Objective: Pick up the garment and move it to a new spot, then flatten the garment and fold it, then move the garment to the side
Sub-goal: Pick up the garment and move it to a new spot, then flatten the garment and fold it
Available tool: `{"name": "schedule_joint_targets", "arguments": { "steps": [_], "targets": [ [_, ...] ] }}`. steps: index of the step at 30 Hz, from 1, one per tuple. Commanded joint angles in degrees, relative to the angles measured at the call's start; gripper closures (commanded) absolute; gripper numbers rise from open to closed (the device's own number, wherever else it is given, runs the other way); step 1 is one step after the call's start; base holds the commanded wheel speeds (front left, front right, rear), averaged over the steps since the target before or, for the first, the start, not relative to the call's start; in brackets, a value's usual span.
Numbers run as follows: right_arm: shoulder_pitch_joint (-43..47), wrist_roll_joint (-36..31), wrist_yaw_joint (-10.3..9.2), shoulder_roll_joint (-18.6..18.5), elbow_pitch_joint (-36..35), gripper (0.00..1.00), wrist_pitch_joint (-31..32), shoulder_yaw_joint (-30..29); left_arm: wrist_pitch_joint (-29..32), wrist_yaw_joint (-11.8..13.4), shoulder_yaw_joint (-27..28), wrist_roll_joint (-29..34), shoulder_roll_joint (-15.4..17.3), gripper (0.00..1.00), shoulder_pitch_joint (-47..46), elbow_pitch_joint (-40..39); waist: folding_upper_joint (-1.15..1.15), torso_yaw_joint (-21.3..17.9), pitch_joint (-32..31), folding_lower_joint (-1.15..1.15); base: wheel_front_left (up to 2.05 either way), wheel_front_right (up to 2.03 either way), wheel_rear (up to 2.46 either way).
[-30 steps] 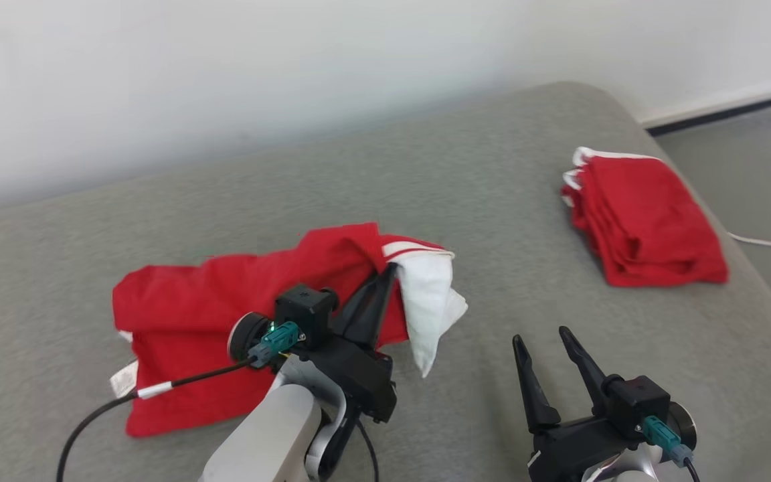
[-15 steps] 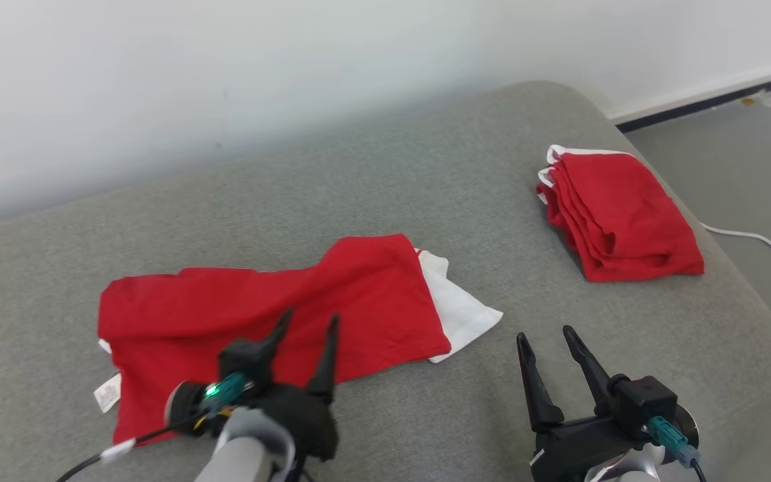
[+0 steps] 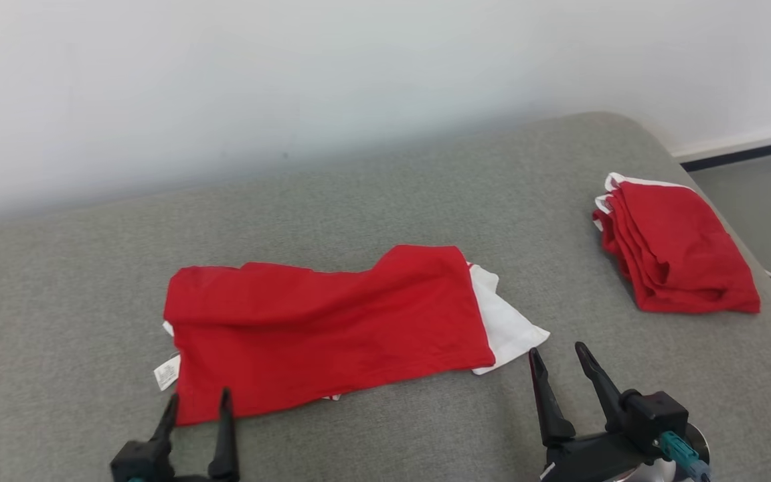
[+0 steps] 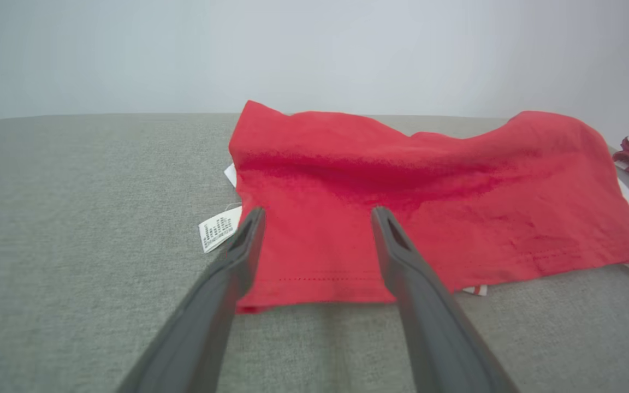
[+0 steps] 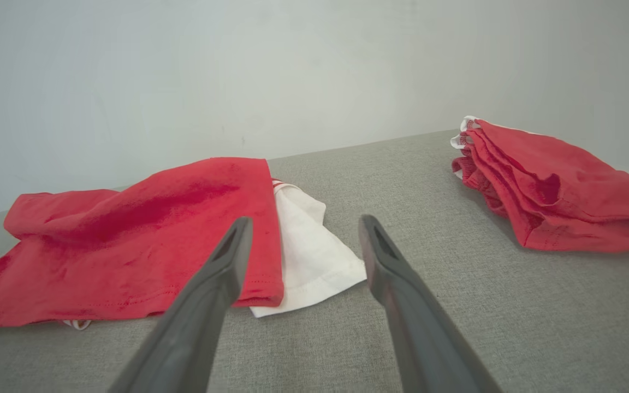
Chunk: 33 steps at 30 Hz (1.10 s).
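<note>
A: How'll the garment (image 3: pixel 332 328) handle?
B: Soft, light, floppy; creases & slides easy. It lies mid grey cushion (image 3: pixel 385 201), red half folded over, white sleeve (image 3: pixel 509 328) poking out right. I'd pinch the near hem corners, both layers.
A: Grippers?
B: Left gripper (image 3: pixel 199 396) & right gripper (image 3: pixel 557 348) both spread wide, empty, at the cloth's near edge.
A: Vs a sec ago?
B: Left was clamped on fabric by the sleeve, holding it up. It's since let go & backed off, and the cloth's down flat. Cam shifted too.
</note>
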Motion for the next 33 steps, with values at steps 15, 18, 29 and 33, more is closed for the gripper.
{"name": "schedule_joint_targets", "arguments": {
  "steps": [15,18,29,33],
  "targets": [
    [3.2,-0.1,-0.11,0.0,0.1,0.0,0.0,-0.6,-0.2,-2.1,12.2,7.4,-2.1,0.0,13.6,-7.2,0.0,5.2,-3.1,0.0,0.0,0.0,0.0],
    [3.6,-0.1,-0.11,0.0,0.0,0.0,0.0,-0.8,-0.2,-2.6,13.6,8.1,-2.4,0.0,14.9,-7.7,0.0,5.6,-3.2,0.0,0.0,0.0,0.0],
    [3.1,-0.3,-0.11,0.0,0.0,0.0,0.0,-0.7,-0.2,-4.2,12.8,6.9,-2.8,0.0,12.3,-6.3,0.0,6.0,-1.4,0.0,0.0,0.0,0.0],
    [2.3,-0.8,-0.11,0.0,-0.1,0.0,0.0,-0.6,-0.2,-4.0,11.0,5.6,-2.8,0.0,8.9,-5.2,0.0,5.6,0.7,0.0,0.0,0.0,0.0]
  ]
}}
